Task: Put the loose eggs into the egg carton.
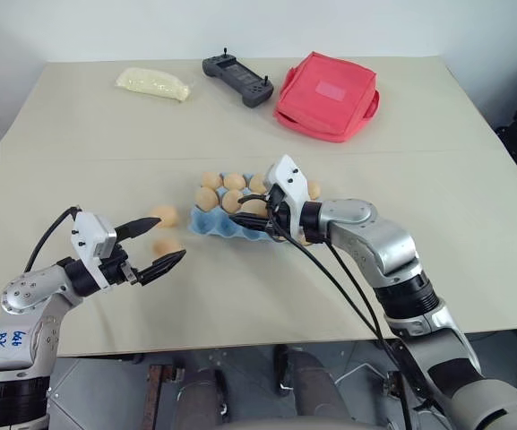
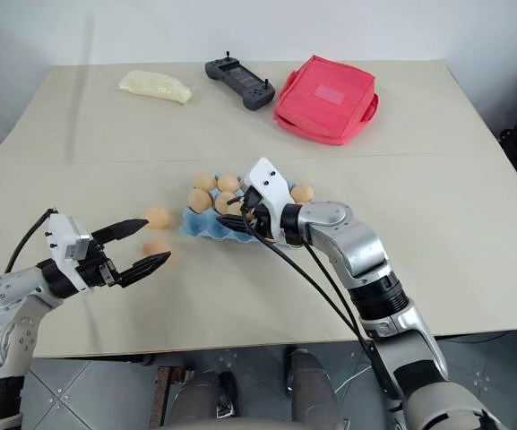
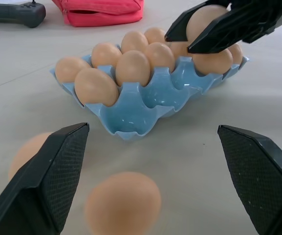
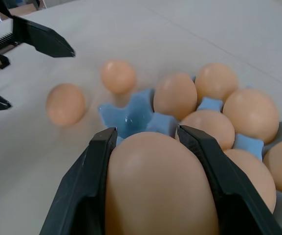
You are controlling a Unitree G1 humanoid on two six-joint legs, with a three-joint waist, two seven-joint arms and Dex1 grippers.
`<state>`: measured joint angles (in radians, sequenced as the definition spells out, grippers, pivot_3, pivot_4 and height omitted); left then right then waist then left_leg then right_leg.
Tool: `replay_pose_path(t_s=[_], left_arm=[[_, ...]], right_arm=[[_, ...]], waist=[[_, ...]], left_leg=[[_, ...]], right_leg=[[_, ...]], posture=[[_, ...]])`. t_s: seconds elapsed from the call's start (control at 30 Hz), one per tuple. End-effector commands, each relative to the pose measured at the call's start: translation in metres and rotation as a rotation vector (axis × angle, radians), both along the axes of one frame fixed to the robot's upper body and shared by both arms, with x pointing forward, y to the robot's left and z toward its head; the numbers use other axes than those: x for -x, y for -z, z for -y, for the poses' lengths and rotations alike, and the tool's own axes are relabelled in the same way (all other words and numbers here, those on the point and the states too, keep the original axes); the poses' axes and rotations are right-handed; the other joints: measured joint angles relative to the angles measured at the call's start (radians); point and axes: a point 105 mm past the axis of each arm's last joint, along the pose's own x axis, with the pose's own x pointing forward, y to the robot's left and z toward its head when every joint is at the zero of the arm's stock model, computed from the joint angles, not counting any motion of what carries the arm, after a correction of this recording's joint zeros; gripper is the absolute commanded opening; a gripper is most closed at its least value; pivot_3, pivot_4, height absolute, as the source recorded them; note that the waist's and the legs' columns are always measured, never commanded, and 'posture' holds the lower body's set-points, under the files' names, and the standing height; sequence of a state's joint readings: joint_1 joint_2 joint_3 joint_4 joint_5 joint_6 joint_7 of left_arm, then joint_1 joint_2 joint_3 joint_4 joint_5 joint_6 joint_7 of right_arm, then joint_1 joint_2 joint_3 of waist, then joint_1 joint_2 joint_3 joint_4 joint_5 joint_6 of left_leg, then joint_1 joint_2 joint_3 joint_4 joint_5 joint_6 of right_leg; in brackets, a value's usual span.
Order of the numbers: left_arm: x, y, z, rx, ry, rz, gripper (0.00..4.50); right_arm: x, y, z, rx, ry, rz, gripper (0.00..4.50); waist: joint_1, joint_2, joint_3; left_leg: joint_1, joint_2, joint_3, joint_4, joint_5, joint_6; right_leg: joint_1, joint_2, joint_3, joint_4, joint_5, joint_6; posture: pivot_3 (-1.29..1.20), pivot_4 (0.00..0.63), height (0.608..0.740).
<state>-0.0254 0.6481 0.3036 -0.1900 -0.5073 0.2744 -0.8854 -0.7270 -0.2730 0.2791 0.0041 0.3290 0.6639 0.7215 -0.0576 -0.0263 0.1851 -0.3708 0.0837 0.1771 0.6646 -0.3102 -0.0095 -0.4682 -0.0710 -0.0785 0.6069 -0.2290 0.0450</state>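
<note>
We see the right gripper (image 4: 150,166) clenched on an egg (image 4: 158,188) above the egg carton (image 3: 145,105); the left gripper (image 1: 158,244), jaws released, flanks two loose eggs (image 1: 163,215).

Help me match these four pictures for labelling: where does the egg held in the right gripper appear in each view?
Left eye view: held egg centre, over the egg carton.
Right eye view: the held egg just left of centre, over the carton's near side.
Left wrist view: upper right, between black fingers.
Right wrist view: lower centre, large.
Shared landmark: the carton.
</note>
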Motion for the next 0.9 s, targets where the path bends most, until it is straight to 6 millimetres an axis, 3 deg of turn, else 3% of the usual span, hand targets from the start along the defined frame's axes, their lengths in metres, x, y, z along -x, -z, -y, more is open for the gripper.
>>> replay_pose_path(t_s=[0.03, 0.23, 0.5, 0.63, 0.77, 0.9], left_arm=[[0.004, -0.015, -0.002, -0.023, -0.005, 0.071, 4.5], [0.004, -0.016, -0.004, -0.025, -0.019, 0.074, 4.5], [-0.002, -0.022, -0.013, -0.035, -0.119, 0.119, 4.5], [-0.006, -0.03, -0.032, -0.028, -0.288, 0.143, 4.5], [0.0, -0.036, -0.049, 0.022, -0.437, 0.157, 4.5], [0.017, -0.024, -0.069, 0.016, -0.618, 0.11, 4.5]], right_arm=[[0.001, -0.007, -0.008, -0.016, -0.023, 0.047, 2.39], [0.004, -0.007, -0.013, -0.02, -0.045, 0.055, 4.43], [-0.003, -0.024, 0.005, -0.039, -0.013, 0.124, 4.47], [-0.002, -0.043, 0.031, -0.084, -0.009, 0.235, 4.47], [-0.006, -0.043, 0.058, -0.07, -0.005, 0.286, 4.47], [0.001, -0.037, 0.085, -0.047, -0.085, 0.308, 4.47]], waist=[[0.001, 0.0, 0.0], [0.001, 0.0, 0.0], [0.001, 0.0, 0.0], [0.002, 0.0, 0.0], [0.001, 0.0, 0.0], [0.002, 0.0, 0.0]], left_leg=[[0.0, 0.0, 0.0, 0.0, 0.0, 0.0], [0.0, 0.0, 0.0, 0.0, 0.0, 0.0], [-0.001, 0.0, 0.0, 0.0, 0.0, 0.0], [-0.001, 0.0, 0.0, 0.0, 0.0, 0.0], [-0.001, 0.0, 0.0, -0.001, -0.001, -0.001], [-0.001, 0.0, 0.001, -0.002, -0.001, -0.001]], right_leg=[[0.0, 0.0, 0.0, 0.0, 0.0, 0.0], [0.0, 0.0, 0.0, 0.0, 0.0, 0.0], [-0.001, -0.001, 0.0, 0.0, 0.0, 0.0], [-0.001, -0.001, 0.0, 0.0, 0.0, 0.0], [-0.001, -0.001, 0.0, -0.001, 0.0, 0.0], [-0.002, 0.001, 0.0, -0.002, 0.0, 0.0]], posture=[[0.0, 0.15, 0.74], [0.0, 0.15, 0.74], [0.0, 0.15, 0.74], [0.0, 0.15, 0.74], [0.0, 0.15, 0.74], [0.0, 0.15, 0.74]])
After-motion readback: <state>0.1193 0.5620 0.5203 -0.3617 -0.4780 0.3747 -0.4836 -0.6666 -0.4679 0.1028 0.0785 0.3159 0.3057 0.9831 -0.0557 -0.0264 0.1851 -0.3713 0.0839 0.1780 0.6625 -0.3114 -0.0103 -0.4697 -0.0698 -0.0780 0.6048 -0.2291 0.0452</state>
